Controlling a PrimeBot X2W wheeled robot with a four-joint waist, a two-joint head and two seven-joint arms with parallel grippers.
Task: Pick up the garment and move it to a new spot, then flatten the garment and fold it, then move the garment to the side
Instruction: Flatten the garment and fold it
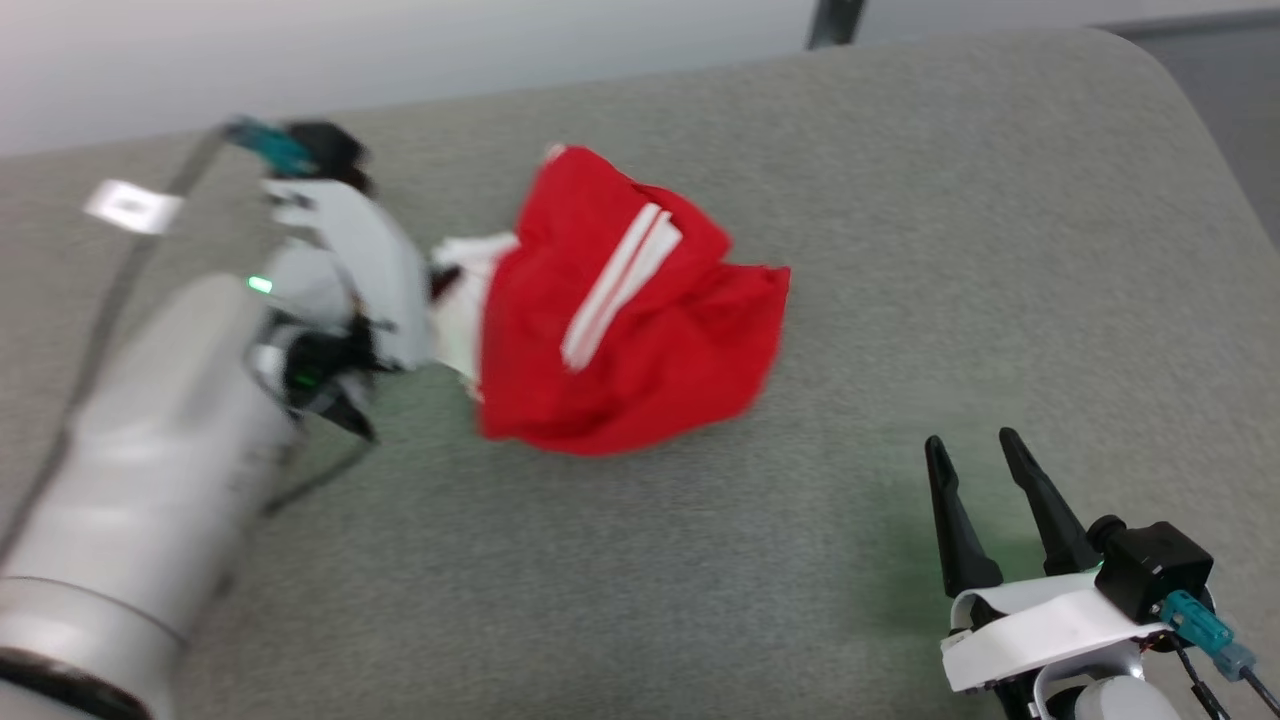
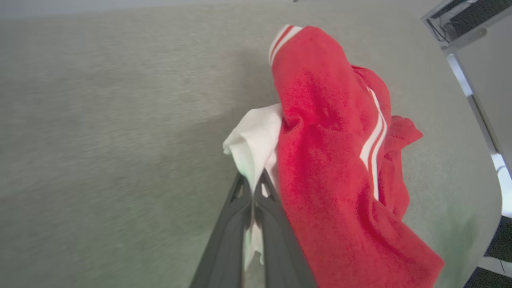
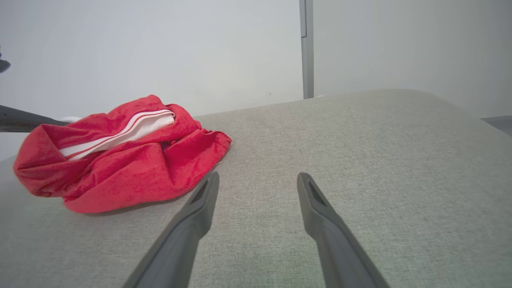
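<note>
The left end effector (image 2: 254, 187) is clamping together on the white sleeve (image 2: 256, 136) of the garment (image 2: 328, 160), probably taking an edge for lifting. The garment is lying crumpled on the table (image 1: 1000, 250). The right end effector (image 1: 970, 438) is hovering with fingers apart, well away. The tangled folds are the likeliest hindrance.

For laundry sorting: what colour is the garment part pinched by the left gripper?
White; the left gripper pinches the garment there. Clearest in left wrist view.
</note>
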